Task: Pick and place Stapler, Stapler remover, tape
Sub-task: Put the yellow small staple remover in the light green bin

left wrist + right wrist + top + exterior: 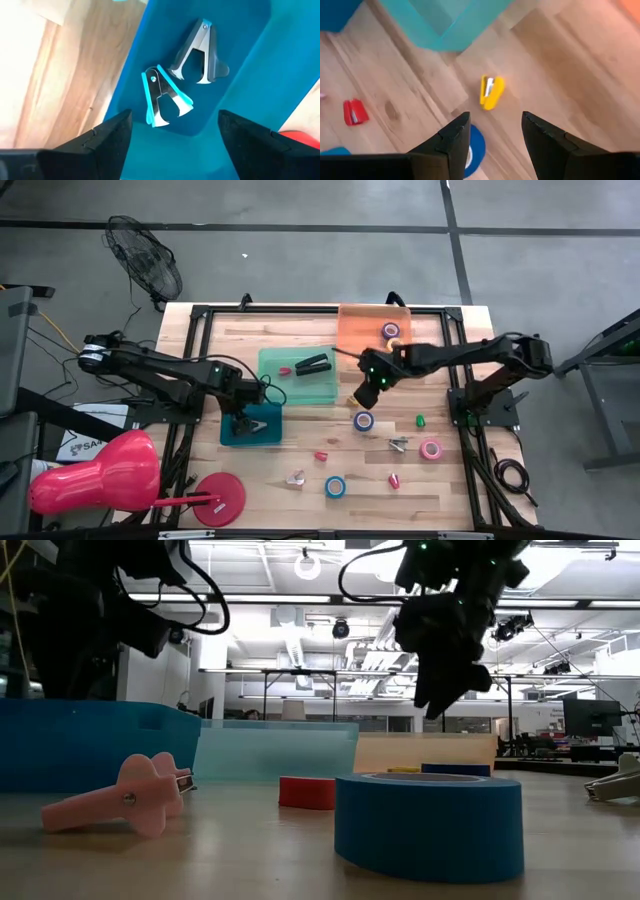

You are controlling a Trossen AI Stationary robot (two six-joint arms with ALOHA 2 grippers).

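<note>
My left gripper (175, 145) hangs open over the dark blue bin (262, 436), touching nothing. A blue stapler remover (165, 97) and a grey one (200, 52) lie flat on that bin's floor. My right gripper (495, 145) is open and empty above the table's middle (365, 390), over a yellow mini stapler (491, 91) and a blue tape roll (476, 150) (363, 420). A black stapler (315, 363) and a red one (283, 369) lie in the green bin (298, 385). Purple tape (390, 331) and yellow tape (394, 342) sit in the orange bin (360, 330).
Loose on the table lie pink tape (431, 448), another blue tape roll (335, 486), a grey stapler remover (398, 443), a pink one (296, 477) and small red (321, 455), pink (394, 480) and green (420, 420) staplers. A black frame edges the table.
</note>
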